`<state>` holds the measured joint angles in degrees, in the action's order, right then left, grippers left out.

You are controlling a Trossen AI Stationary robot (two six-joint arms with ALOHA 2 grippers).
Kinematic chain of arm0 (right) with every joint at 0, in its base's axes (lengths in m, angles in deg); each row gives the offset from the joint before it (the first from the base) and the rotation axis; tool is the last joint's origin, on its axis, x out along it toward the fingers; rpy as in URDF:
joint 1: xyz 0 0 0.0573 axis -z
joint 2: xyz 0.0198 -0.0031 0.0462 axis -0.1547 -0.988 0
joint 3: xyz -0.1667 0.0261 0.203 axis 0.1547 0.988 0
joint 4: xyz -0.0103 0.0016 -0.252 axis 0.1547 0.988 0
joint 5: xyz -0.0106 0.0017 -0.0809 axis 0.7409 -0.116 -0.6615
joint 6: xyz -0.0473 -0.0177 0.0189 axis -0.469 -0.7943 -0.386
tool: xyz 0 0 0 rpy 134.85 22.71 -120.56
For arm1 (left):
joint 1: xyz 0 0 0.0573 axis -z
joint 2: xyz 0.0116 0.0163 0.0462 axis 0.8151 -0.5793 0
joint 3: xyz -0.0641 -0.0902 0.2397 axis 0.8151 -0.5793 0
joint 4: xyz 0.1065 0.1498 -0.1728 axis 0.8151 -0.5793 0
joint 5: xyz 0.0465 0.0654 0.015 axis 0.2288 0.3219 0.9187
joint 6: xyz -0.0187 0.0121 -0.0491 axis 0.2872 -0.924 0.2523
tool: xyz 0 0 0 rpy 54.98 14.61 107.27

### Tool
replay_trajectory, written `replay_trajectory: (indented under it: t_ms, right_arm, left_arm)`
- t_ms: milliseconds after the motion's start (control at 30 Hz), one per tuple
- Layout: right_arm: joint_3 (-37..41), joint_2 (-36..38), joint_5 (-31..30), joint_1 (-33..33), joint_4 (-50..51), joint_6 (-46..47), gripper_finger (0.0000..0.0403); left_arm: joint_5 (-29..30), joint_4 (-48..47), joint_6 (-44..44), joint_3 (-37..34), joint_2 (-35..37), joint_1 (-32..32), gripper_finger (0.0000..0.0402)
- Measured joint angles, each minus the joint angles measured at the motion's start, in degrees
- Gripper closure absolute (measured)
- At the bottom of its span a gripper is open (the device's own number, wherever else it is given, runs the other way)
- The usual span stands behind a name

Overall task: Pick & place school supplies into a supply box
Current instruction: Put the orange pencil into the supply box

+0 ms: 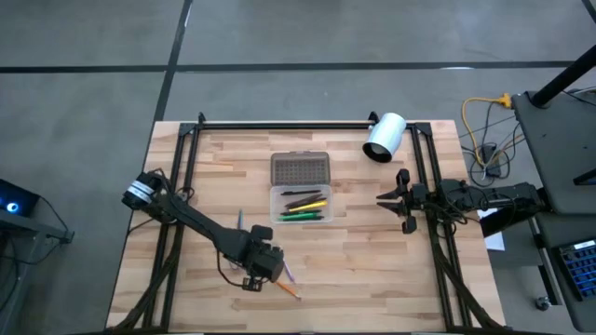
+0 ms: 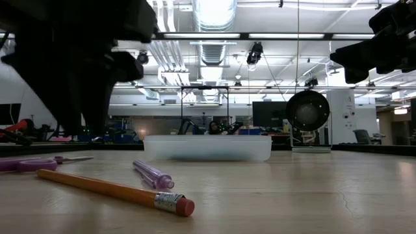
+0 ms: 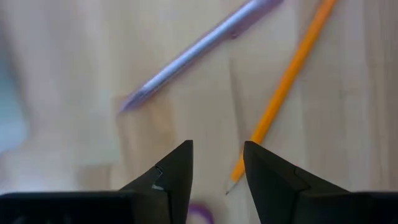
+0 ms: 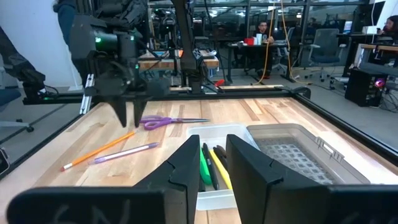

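high view is showing the left gripper [image 1: 270,275] hovering open at 6 o'clock over the purple pen [image 3: 199,46] and orange pencil [image 3: 283,87], with purple scissors [image 4: 171,122] nearby. pick step is underway; next move likely needs descent astride one item. supply box [image 1: 302,204], partly filled, is sitting at centre. right gripper [image 1: 391,197] is waiting at 3 o'clock, jaws slightly parted, empty.
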<state>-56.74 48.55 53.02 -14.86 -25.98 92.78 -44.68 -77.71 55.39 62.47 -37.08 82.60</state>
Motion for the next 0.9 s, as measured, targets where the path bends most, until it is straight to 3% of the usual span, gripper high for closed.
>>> replay_trajectory:
  t_ms: [567,900]
  right_arm:
    - [0.00,0.09,0.00,-0.02,0.03,-0.01,0.0327]
    - [0.00,0.09,0.00,0.00,0.04,0.00,0.0331]
  left_arm:
    - [-3.62,-2.11,-5.25,19.01,-13.88,3.57,0.0275]
    - [-4.21,-2.11,-7.68,16.51,-14.49,3.62,0.0275]
